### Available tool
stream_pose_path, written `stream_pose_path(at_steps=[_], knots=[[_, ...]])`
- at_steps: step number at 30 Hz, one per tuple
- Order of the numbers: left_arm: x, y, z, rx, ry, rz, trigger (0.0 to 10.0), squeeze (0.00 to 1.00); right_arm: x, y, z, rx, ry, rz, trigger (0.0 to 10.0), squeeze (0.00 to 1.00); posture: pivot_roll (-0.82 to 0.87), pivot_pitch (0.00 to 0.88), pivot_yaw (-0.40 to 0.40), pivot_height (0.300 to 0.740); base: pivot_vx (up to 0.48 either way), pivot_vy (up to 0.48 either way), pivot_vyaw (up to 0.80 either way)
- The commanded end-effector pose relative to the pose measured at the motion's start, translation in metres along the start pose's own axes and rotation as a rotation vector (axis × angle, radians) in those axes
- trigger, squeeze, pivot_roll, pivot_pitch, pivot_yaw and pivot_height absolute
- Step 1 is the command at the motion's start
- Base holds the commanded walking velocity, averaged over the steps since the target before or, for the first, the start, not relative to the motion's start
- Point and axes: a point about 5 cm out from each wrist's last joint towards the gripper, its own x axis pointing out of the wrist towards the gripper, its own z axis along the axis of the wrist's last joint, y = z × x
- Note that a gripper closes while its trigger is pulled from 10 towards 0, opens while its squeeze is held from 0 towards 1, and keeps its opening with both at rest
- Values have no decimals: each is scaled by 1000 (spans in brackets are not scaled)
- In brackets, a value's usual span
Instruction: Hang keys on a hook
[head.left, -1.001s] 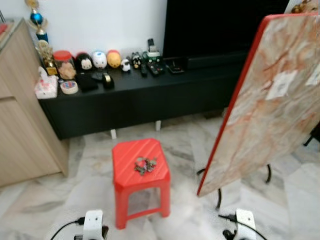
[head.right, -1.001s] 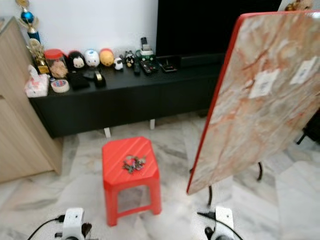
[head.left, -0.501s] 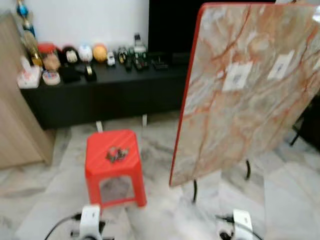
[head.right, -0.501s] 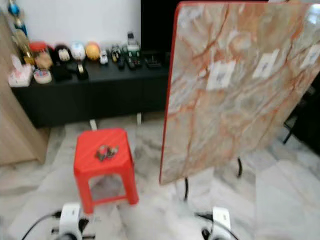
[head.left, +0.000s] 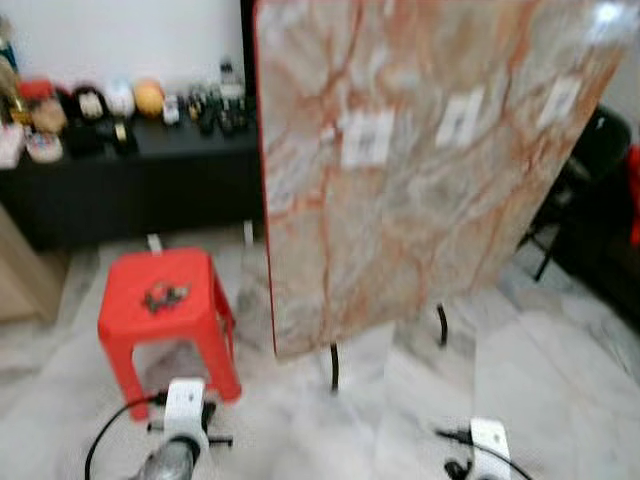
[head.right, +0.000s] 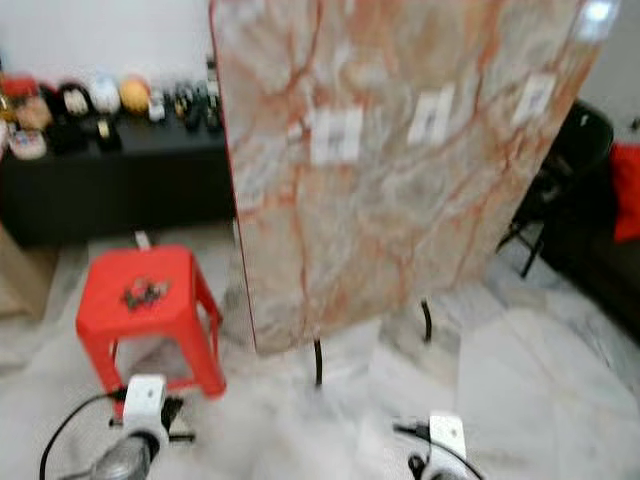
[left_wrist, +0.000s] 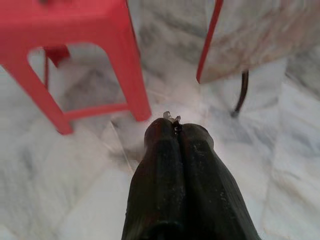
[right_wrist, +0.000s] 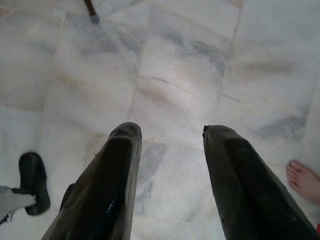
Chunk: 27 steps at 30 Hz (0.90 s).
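Leaning across the middle of the head views, a folded table with a marbled orange-and-white top and red edge stands tipped on thin black legs, blocking the dark wall area behind. At nine o'clock from it sits a red plastic stool on the marble floor. The keys lie on the stool's seat, a small dark tangled bunch too blurred to make out singly. A black low cabinet at ten o'clock carries small figurines, also blurred. The left gripper has its fingers pressed together near the stool's leg; the right gripper hangs with fingers spread over bare floor, a person's bare foot at its four o'clock.
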Motion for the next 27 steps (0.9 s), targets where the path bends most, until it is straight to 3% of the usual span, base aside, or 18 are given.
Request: stream_pose_path(at_steps=[1,3,8,15,19,24,27], knots=[[7,-3,24,41,-103,-32,10000,0,0,-1,3,-13,-9,-7,10000,0,80,0,-92,740,0,0,0],[9,-6,42,72,-199,-72,10000,0,0,-2,3,-5,-9,-4,10000,0,82,0,-95,740,0,0,0],[2,-20,79,84,-413,-163,10000,0,0,-4,5,-86,-9,23,10000,0,111,0,-104,740,0,0,0],[-18,-51,105,34,-564,-276,10000,0,-1,-6,5,-77,-7,7,10000,0,106,0,-108,740,0,0,0],[-22,-65,117,-7,-596,-274,10000,0,0,-6,5,-62,-3,-7,10000,0,96,0,-103,740,0,0,0],[-24,-66,121,-48,-594,-251,10000,0,0,-5,4,-60,3,-5,10000,0,82,0,-83,740,0,0,0],[-25,-66,122,-49,-591,-253,10000,0,0,-4,3,-59,7,-2,10000,0,85,0,-83,740,0,0,-752]])
